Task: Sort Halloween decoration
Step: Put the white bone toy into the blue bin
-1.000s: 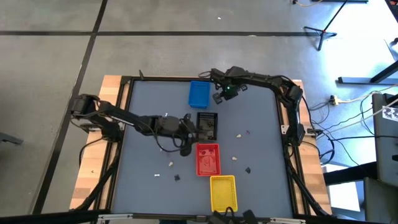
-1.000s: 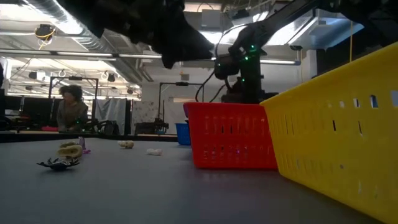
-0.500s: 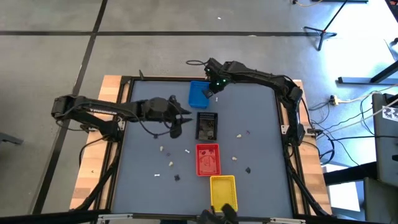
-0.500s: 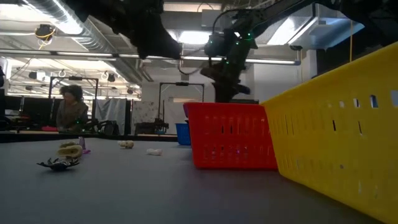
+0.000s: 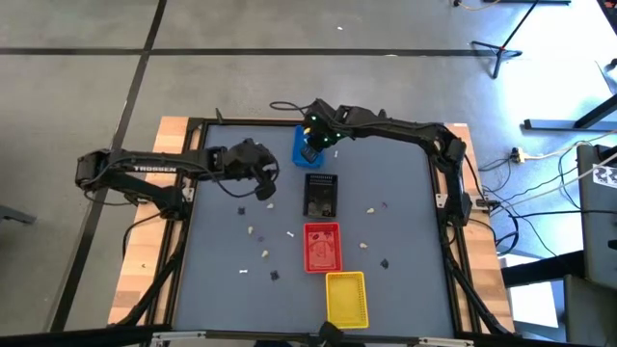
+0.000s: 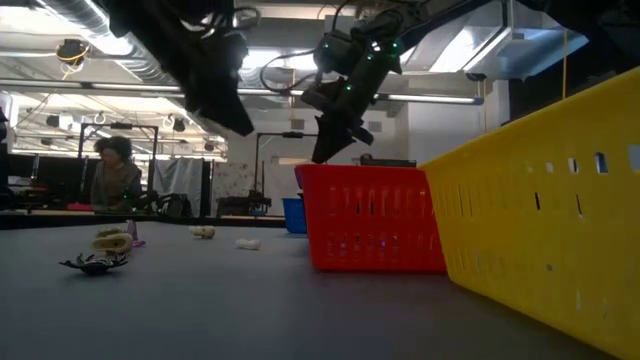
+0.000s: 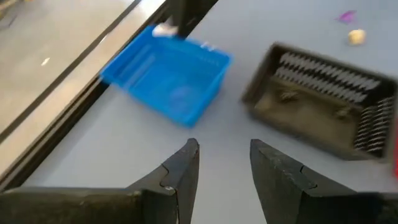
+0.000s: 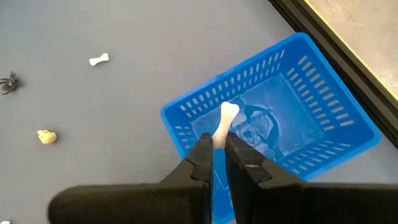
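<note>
The right gripper (image 8: pixel 214 163) is closed on a small white bone (image 8: pixel 222 123) and hangs over the blue tray (image 8: pixel 323 149), which sits at the top centre of the high view. In the right wrist view the bone sticks out past the fingertips, its knobbed end above the tray's floor.

The main risk is a bad drop. The bone is held by one end only, so it may swing or stick to a finger when the jaws part, then bounce off the slotted wall and land on the table (image 5: pixel 405 193). The gripper also seems closer to one side of the tray than to its middle, which leaves less margin there.

The left gripper (image 7: pixel 224 163) hovers with its jaws apart and empty, left of the black tray (image 7: pixel 323 102) in the high view. It points toward both trays, so an advance could nudge one.

Other pieces lie loose in the lower middle of the high view: a small bone (image 8: pixel 98 60), a cream skull (image 8: pixel 45 136) and a dark spider (image 8: pixel 9 82). They are tiny and easy to miss or to pinch badly.
</note>
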